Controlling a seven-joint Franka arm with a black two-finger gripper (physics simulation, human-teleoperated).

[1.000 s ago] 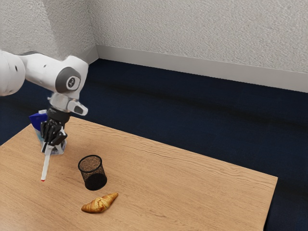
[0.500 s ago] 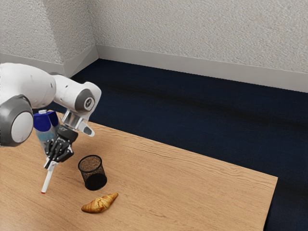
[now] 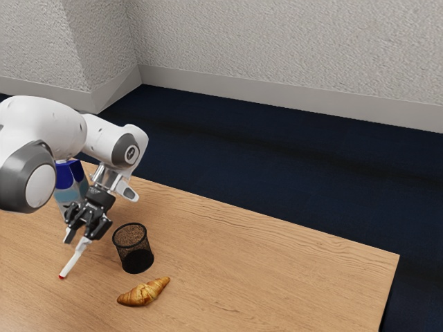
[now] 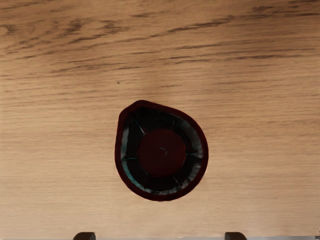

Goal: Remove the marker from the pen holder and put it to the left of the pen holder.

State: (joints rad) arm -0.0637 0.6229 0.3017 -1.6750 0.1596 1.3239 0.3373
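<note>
The tool (image 3: 84, 239) is released: its 2 fingers stand apart, and the upper part of the white marker (image 3: 73, 260) is between them. The marker is out of the pen holder (image 3: 131, 238), on its side toward the exterior view's left. It is tilted, with its red end low, at the worktop (image 3: 277, 277); if this end touches the wood, I cannot tell. In the wrist view there is a dark red round shape (image 4: 161, 152), but I cannot say which thing it is. The pen holder, of black mesh, stands upright near the tool. Just beside it lies 1 croissant (image 3: 143, 292). Behind the tool there is 1 bottle (image 3: 70, 178) with blue upper part, partly hidden by the arm.
</note>
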